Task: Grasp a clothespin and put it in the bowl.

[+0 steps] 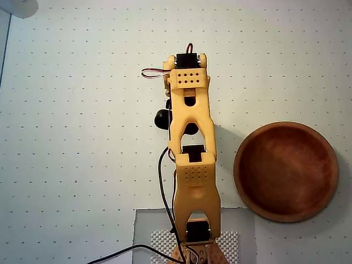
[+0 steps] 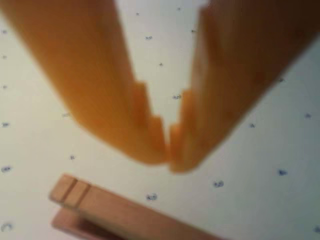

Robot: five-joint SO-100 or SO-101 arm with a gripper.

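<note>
Surface: pale, off-white table (image 1: 82,165) covered in a regular grid of small dark dots | Bottom edge: grey square mat (image 1: 144,231) with a white mesh patch (image 1: 159,239) | Light: bright, even, soft shadows

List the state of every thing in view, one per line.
Orange two-finger gripper: shut, fingertips meeting, holding nothing.
Light-tan wooden clothespin: lying flat on the table, not gripped, beyond the gripper's tips in the wrist view.
Round reddish-brown wooden bowl: upright, empty.

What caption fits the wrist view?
Shut orange pincer hovering over a dotted table, wooden clothespin lying just below.
</note>
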